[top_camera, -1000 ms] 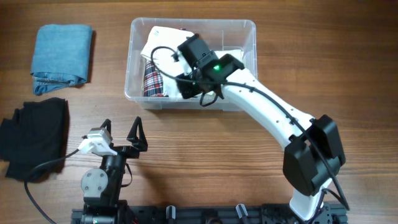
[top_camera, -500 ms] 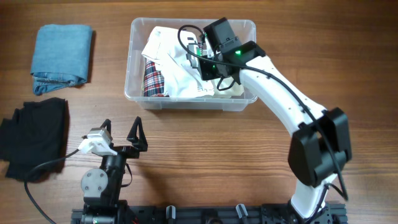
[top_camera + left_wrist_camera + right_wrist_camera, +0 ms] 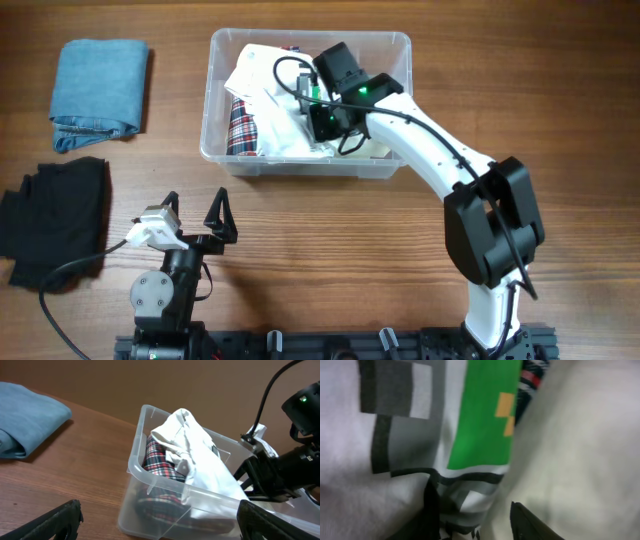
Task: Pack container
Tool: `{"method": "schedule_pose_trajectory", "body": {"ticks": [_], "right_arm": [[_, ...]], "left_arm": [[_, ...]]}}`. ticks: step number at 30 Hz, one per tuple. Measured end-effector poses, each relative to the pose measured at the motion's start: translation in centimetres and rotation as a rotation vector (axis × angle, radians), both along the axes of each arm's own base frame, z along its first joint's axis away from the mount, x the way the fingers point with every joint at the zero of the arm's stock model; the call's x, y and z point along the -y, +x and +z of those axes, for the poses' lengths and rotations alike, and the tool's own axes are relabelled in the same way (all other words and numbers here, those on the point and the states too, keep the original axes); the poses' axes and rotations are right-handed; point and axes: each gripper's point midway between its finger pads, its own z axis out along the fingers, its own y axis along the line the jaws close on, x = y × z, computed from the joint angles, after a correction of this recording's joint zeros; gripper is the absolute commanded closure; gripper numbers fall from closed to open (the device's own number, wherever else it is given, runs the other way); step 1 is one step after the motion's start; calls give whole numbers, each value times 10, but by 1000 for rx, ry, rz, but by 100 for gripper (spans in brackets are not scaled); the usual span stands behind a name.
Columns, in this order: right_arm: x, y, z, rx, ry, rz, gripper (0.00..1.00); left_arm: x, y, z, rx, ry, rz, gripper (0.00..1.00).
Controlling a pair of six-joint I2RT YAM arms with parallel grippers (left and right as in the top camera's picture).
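- Right arm [image 3: 425, 155] has swung left inside the clear rectangular plastic container [image 3: 310, 36], top centre; its jaws now part over the white printed shirt [image 3: 405, 435]: drop-off, I judge.
- Left arm [image 3: 165, 285]: jaws stay spread wide.

On your wooden table [image 3: 300, 230], a folded blue denim piece [image 3: 100, 92] lies at the far left corner, flat and square. Just nearer you, close below it, a black garment [image 3: 55, 220] lies folded flat in a rough rectangle at the left edge. Further right you have a white shirt [image 3: 268, 88] bunched up high, draped partly over a red-and-white plaid garment [image 3: 243, 130] that touches its left side. Up close, a white cloth shows a blocky green, grey and orange print [image 3: 480, 410].
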Motion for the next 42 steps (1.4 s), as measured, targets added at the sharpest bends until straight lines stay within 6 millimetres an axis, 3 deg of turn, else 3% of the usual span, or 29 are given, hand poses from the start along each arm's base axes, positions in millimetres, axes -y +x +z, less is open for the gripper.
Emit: {"method": "schedule_pose_trajectory", "body": {"ticks": [5,10,16,22,27,31,35,42], "right_arm": [[-23,-11,3,0,41,52,39],[-33,-17,5,-6,58,78,28],[-31,-13,12,17,53,71,28],[-21,8,26,134,0,61,52],[9,25,25,178,-96,-12,62],[47,30,18,117,-138,-93,80],[66,51,23,162,-126,-124,95],[64,87,46,339,-121,-124,96]], "left_arm": [[0,0,0,0,0,0,0],[0,0,0,0,0,0,0],[0,0,0,0,0,0,0],[0,0,0,0,0,0,0],[0,0,0,0,0,0,0],[0,0,0,0,0,0,0],[0,0,0,0,0,0,0],[0,0,0,0,0,0,0]]}}
